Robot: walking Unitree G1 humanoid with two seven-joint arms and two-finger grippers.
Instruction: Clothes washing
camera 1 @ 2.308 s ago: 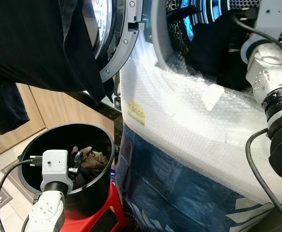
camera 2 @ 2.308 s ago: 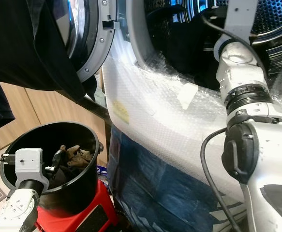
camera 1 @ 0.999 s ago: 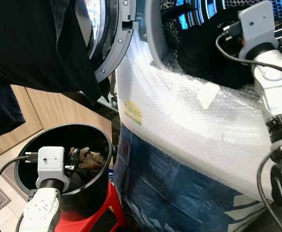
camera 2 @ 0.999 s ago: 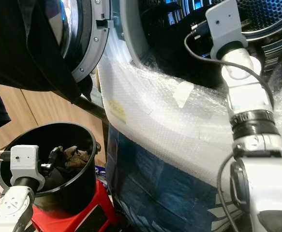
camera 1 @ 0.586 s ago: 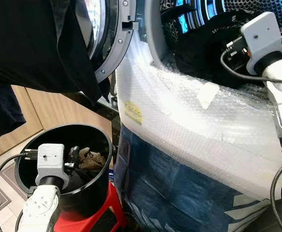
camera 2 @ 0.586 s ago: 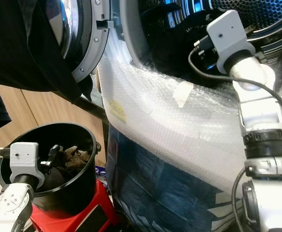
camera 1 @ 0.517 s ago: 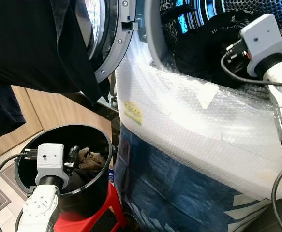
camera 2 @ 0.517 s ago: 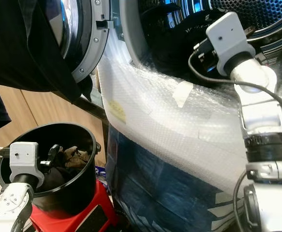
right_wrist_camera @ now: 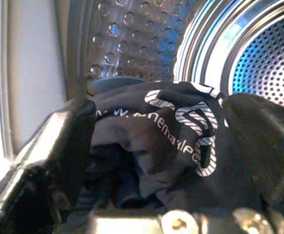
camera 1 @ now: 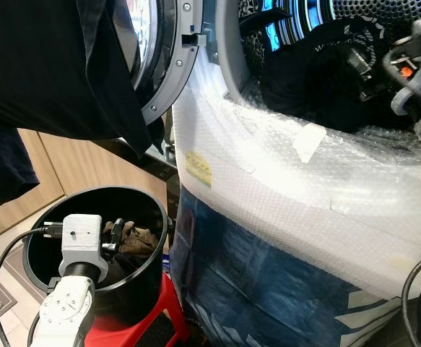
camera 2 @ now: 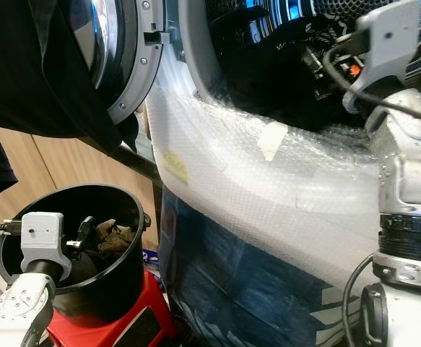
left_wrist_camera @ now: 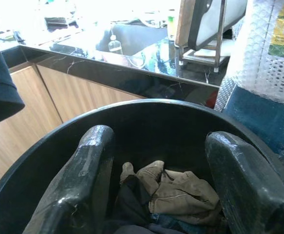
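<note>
A black garment with white print (camera 1: 318, 79) lies heaped in the mouth of the washing machine drum (right_wrist_camera: 258, 68). My right gripper (camera 1: 360, 65) hovers at the drum opening just right of the heap, open, its fingers (right_wrist_camera: 66, 146) wide on either side of the printed cloth (right_wrist_camera: 180, 131). My left gripper (camera 1: 116, 233) reaches over the rim of a black bucket (camera 1: 156, 217), open with nothing between its fingers (left_wrist_camera: 90, 151). A crumpled tan garment (left_wrist_camera: 180, 190) and some dark clothes lie at the bucket's bottom, below the fingertips.
The round washer door (camera 1: 170, 65) stands open to the left. A large black garment (camera 1: 51, 65) hangs over the upper left. Bubble wrap (camera 1: 282, 188) covers the washer's front. The bucket stands on a red stool (camera 1: 149, 322) beside wooden cabinets (camera 1: 73, 166).
My right arm has moved further in, toward the black garment, which stays in the drum mouth. The left gripper has stayed inside the bucket.
</note>
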